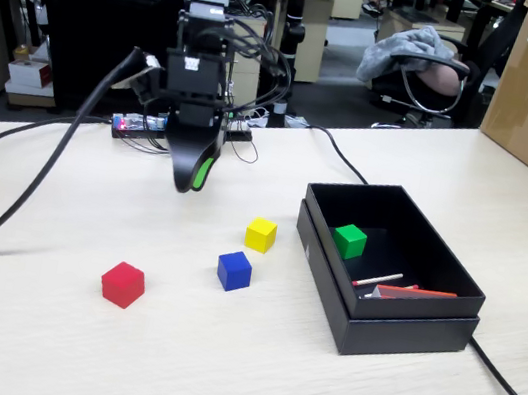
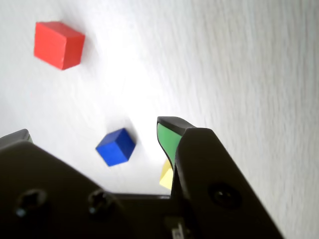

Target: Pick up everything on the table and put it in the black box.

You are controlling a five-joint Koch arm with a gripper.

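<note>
I see my gripper point(image 1: 183, 182) hanging above the counter point(image 1: 214, 372), empty; in the wrist view the jaws stand apart, moderately wide. The green cube point(image 1: 349, 240) sits inside the black box point(image 1: 403, 334). The yellow cube point(image 1: 260, 234), blue cube point(image 1: 234, 270) and red cube point(image 1: 123, 284) lie on the counter, left of the box in the fixed view.

Fixed view: 3 cubes point(image 1: 232, 270) on table point(image 1: 214, 372), left of box point(image 1: 380, 323); 1 cube point(image 1: 349, 240) inside.
</note>
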